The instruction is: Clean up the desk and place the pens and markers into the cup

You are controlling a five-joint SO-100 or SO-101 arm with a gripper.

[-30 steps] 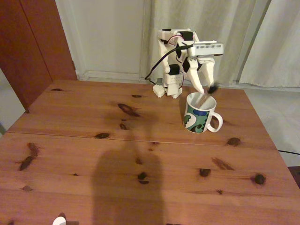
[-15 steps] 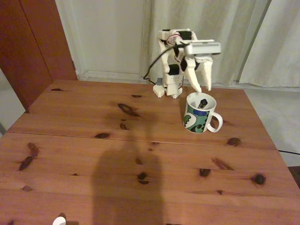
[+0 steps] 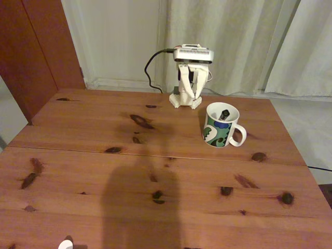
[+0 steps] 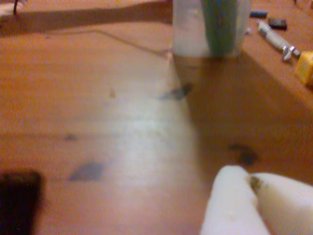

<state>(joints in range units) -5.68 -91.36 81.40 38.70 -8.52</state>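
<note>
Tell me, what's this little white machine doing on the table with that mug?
It is a small robot arm tidying a wooden desk. The marker already stands inside the painted mug, its dark end poking up near the rim. The arm sits folded at the far edge of the desk, beside the mug and apart from it. In the wrist view its gripper is held well above bare wood, jaws together and holding nothing.
</note>
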